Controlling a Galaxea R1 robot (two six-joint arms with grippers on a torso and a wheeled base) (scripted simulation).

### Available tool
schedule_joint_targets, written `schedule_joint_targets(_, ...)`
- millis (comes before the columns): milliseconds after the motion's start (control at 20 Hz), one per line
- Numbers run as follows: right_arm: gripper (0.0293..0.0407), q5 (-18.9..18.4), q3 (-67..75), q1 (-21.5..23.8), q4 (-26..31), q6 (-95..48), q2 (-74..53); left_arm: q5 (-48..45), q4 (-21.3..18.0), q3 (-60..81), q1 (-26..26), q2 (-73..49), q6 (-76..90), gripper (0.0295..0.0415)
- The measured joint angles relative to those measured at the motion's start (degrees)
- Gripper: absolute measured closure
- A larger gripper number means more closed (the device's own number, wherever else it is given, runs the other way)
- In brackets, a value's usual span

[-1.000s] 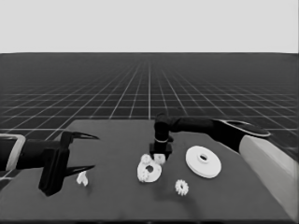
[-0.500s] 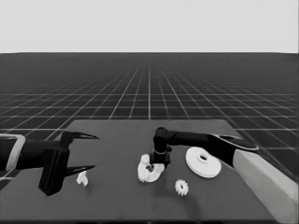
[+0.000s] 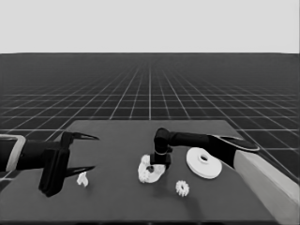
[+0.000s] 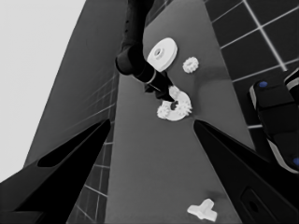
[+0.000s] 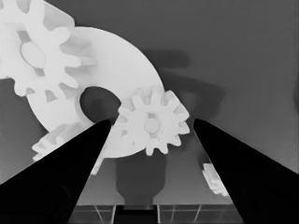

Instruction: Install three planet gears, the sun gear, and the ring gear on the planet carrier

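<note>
Right gripper [image 5: 148, 125] open astride a gear [image 5: 152, 122] on the smaller round part [image 5: 112, 70]; no writing

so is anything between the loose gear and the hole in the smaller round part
Nothing lies on the table between the loose gear and the smaller round part. Its centre hole shows open, but the right gripper hangs right over that part, fingers open astride one seated gear.

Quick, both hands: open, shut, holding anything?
Left hand: open, empty, parked at the table's left end.
Right hand: open, over the smaller round part, holding nothing.
</note>
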Motion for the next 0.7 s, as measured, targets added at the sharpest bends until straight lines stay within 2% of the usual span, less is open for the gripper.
schedule_joint_targets(150, 0.0315, -2.61, 5.23, 7.08, 6.62, 3.18, -1.42, 0.00, 0.00, 0.00, 0.00, 0.00, 0.00, 0.0326)
schedule_joint_targets(500, 0.0315, -2.96, 5.76, 8.96, 8.53, 3.52, -1.53, 0.00, 0.00, 0.00, 0.00, 0.00, 0.00, 0.0326)
schedule_joint_targets(550, 0.0315, -3.95, 21.04, 8.62, 7.90, 9.68, -10.23, 0.00, 0.00, 0.00, 0.00, 0.00, 0.00, 0.0326)
schedule_joint_targets(600, 0.0315, -4.42, 28.77, 8.32, 7.64, 11.96, -15.94, 0.00, 0.00, 0.00, 0.00, 0.00, 0.00, 0.0326)
schedule_joint_targets(700, 0.0315, -4.67, 34.90, 8.09, 7.41, 13.07, -21.05, 0.00, 0.00, 0.00, 0.00, 0.00, 0.00, 0.0326)
